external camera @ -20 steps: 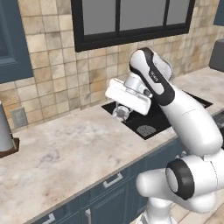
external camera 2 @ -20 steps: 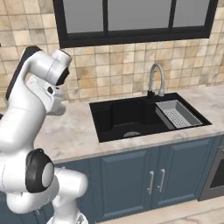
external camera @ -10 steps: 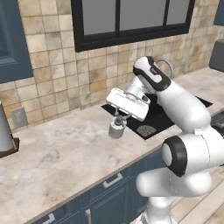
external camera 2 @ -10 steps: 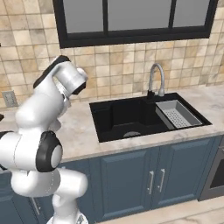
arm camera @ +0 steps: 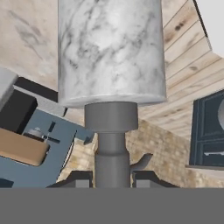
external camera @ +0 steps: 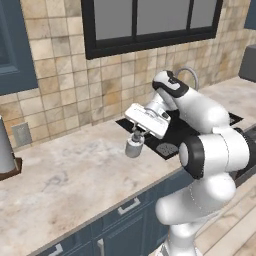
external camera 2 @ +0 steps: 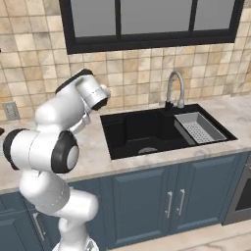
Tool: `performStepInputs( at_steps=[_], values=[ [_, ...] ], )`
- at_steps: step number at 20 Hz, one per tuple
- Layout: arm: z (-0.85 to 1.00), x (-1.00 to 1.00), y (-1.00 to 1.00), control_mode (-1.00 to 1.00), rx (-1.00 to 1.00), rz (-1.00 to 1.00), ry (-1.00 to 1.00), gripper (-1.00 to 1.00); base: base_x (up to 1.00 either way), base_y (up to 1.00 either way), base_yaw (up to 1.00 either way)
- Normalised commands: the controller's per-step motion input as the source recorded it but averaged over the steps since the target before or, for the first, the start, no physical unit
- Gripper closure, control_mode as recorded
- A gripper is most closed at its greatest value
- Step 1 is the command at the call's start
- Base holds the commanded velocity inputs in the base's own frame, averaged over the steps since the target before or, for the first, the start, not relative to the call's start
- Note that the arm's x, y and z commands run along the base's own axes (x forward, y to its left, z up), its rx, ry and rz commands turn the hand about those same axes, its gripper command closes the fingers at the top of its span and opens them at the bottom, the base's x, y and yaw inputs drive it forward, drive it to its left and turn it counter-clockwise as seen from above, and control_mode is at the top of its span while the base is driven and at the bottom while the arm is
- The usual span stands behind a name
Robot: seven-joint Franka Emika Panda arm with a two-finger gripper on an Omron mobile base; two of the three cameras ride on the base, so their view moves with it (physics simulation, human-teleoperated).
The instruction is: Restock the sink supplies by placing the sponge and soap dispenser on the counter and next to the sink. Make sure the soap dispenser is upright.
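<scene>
Marbled grey soap dispenser (external camera: 133, 148) hangs from my jaws, pinched at its dark pump neck, body pointing down. It's above the beige worktop (external camera: 75, 180), just left of the black sink (external camera 2: 142, 131).

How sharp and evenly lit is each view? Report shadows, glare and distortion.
Left base view: soft, even light, no visible shadow under the soap dispenser held by the gripper. Right base view: crisp, no glare, sink basin very dark. Hand view: the bottle looms large, foreshortened, slightly blurred.
</scene>
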Motion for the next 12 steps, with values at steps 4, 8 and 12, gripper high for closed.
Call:
performStepInputs(
  at_steps=[4,8,12],
  values=[
    [-0.36,0.66,-0.19,-1.0,0.0,-0.04,0.0,1.0,0.0,0.0,0.0],
    [-0.24,0.79,-0.11,-1.0,0.0,-0.02,0.0,1.0,0.0,0.0,0.0],
    [-0.17,0.82,-0.08,-1.0,0.02,0.0,0.05,1.0,0.0,0.0,0.0]
  ],
)
